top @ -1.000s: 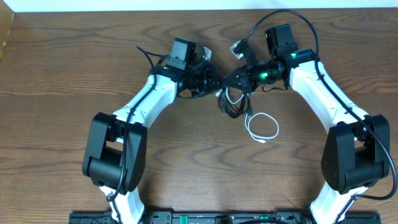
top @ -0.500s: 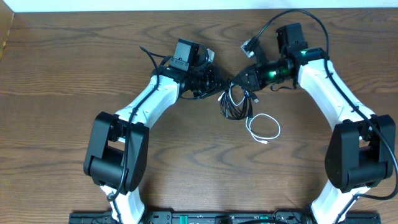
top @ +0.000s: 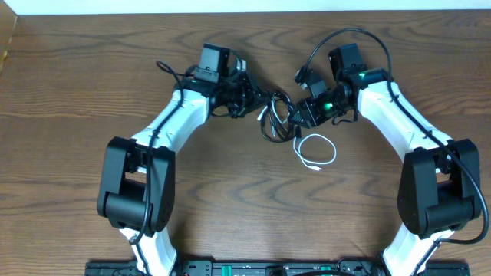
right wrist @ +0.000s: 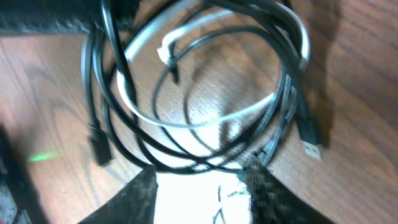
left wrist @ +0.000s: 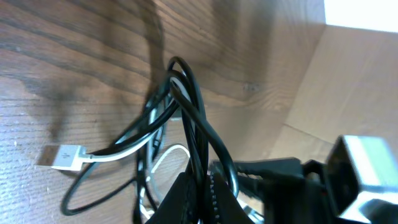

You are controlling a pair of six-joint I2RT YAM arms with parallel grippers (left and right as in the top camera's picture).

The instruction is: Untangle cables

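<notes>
The black cable (top: 275, 127) hangs in a tangled coil over the table between my two grippers, and the white cable (top: 334, 152) runs out of it into a loop to the lower right. My left gripper (top: 258, 102) is shut on a strand of the black cable (left wrist: 186, 93), which rises in loops before it (left wrist: 200, 198). A white cable (left wrist: 118, 155) with a white plug (left wrist: 62, 157) hangs through these loops. My right gripper (top: 298, 115) is open just over the coil's right side. In the right wrist view its spread fingers (right wrist: 134, 199) stand below the black coils (right wrist: 186, 167) and a white strand (right wrist: 205, 120).
The brown wooden table (top: 230, 199) carries everything. Thick black robot wires arch over the right arm (top: 360, 34) and behind the left wrist (top: 173, 73). A black plug end (right wrist: 309, 134) lies at the coil's right edge. A pale wall edges the table's far side (top: 245, 6).
My left gripper has pulled back slightly left with the black cable, dragging the tangle and the white loop slightly left. My right gripper has moved down onto the coil's right side.
</notes>
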